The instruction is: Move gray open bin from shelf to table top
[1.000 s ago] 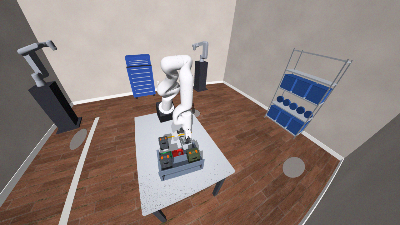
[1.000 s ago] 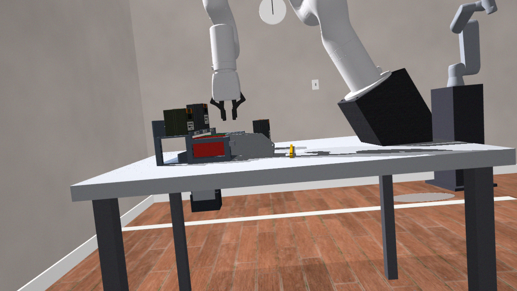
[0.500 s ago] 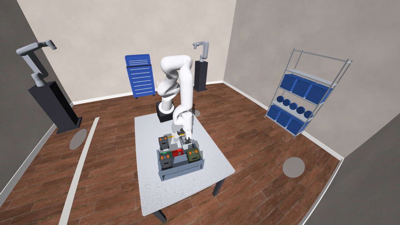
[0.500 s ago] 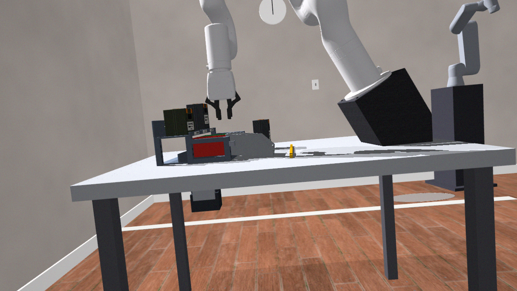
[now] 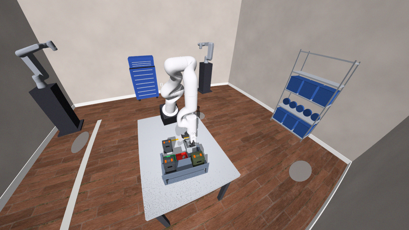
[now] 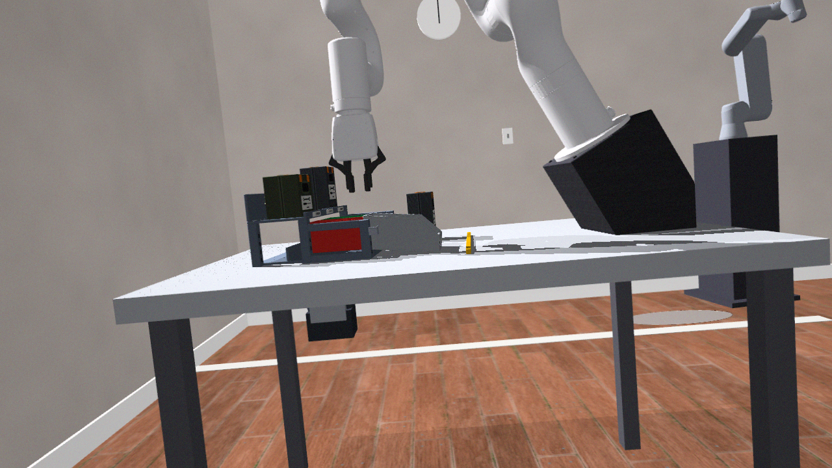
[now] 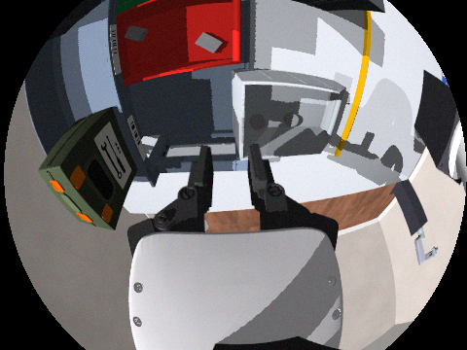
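The gray open bin [image 6: 402, 233] sits low on the table, just in front of the shelf [image 6: 302, 233] on the arm's side. It also shows in the top view [image 5: 190, 147] and in the wrist view [image 7: 288, 113], with small gray parts inside. My gripper [image 6: 359, 184] hangs above the bin's shelf-side end, clear of it. The fingers stand partly apart with nothing between them.
An olive toolbox [image 5: 197, 158] and a dark gray toolbox [image 5: 169, 163] stand on top of the shelf. Another dark toolbox [image 5: 167, 145] stands on the table beside the bin. A yellow-handled tool [image 6: 468, 243] lies on the table toward the arm's base.
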Robot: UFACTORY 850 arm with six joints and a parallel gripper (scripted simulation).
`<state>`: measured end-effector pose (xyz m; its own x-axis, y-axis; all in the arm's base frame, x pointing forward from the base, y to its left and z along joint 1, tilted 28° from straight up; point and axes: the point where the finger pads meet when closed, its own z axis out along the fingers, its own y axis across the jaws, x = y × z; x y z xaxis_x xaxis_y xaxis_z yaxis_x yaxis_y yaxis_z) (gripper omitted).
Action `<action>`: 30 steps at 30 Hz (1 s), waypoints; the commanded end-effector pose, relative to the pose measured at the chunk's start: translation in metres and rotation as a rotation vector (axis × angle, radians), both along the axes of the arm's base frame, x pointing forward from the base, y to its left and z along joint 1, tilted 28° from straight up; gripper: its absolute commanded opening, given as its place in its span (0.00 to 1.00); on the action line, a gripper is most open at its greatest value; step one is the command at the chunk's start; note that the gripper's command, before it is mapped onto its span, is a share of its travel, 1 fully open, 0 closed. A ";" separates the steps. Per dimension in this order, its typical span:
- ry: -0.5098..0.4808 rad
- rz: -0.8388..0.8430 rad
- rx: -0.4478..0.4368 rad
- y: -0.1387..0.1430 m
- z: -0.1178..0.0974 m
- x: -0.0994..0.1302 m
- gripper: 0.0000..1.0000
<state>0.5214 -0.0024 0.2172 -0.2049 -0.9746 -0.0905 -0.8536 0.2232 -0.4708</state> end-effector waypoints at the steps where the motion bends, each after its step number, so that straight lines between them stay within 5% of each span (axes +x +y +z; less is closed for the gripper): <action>1: 0.005 -0.005 -0.009 0.001 -0.003 -0.003 0.33; 30: 0.007 -0.006 -0.011 0.002 -0.007 -0.007 0.33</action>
<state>0.5140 0.0000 0.2098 -0.2109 -0.9743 -0.0790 -0.8557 0.2231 -0.4669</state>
